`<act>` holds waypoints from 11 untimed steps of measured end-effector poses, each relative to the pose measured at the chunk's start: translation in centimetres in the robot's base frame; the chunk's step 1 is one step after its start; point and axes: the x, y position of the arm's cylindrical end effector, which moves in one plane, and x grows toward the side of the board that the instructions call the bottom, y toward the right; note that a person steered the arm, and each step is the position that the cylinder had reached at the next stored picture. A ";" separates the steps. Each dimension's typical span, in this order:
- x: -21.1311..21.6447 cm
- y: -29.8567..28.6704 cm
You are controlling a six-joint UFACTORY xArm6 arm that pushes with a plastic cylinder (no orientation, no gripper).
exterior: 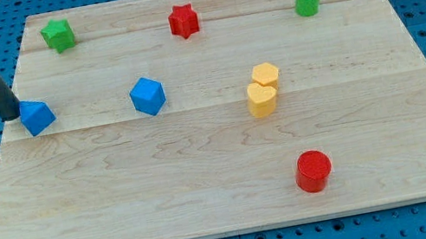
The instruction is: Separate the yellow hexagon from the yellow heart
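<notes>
The yellow hexagon [266,74] sits right of the board's middle, touching the yellow heart [262,99] just below and slightly left of it. My tip [11,115] is at the view's far left, touching or almost touching the left side of a blue block [37,116]. The tip is far from both yellow blocks.
A blue cube [147,95] lies left of centre. A green star [57,34], a red star [183,21] and a green cylinder-like block [308,0] line the top. A red cylinder [313,170] stands at the lower right. The wooden board [208,191] rests on a blue pegboard.
</notes>
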 end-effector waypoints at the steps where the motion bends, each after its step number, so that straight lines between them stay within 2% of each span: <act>1: 0.2 -2.3; 2: 0.3 -3.0; 4: 8.7 4.5; 5: 7.1 16.4; 6: 3.7 21.2; 7: 1.5 30.0; 10: 4.0 41.9; 11: 4.0 44.2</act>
